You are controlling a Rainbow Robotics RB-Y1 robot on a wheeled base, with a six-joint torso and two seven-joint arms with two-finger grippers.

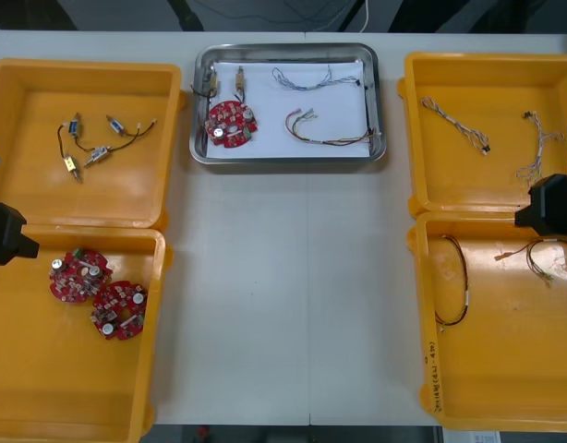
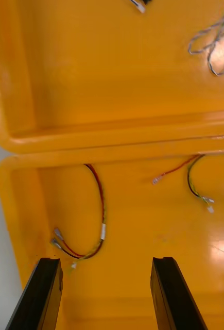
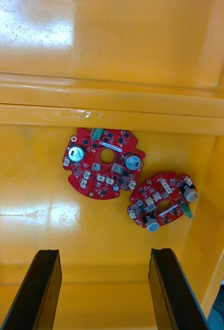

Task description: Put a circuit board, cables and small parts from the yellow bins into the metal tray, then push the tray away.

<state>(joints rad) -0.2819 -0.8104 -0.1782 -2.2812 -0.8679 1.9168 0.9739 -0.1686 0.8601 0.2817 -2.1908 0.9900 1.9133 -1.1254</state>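
The metal tray [image 1: 380, 97] lies at the far side of the worktop [image 1: 293, 277], between the two far yellow bins [image 1: 25, 101]. On its white inside are a round red circuit board [image 1: 231, 123], two small metal parts [image 1: 239, 81], a twisted blue and white cable [image 1: 307, 79] and a red and yellow cable [image 1: 325, 131]. With one of each kind already in it, the loading looks done, and pushing the tray away is probably all that is left.

Both arms hang back at the sides, leaving the middle of the worktop free. The left hand [image 3: 104, 252] hovers over the near left bin, fingers wide apart, holding and touching nothing. Two spare circuit boards [image 3: 104, 162] lie on the bin floor beyond its fingertips. The right hand [image 2: 105, 260] is equally wide and empty above the near right bin, where a black cable [image 2: 102, 206] curls just ahead of one finger.
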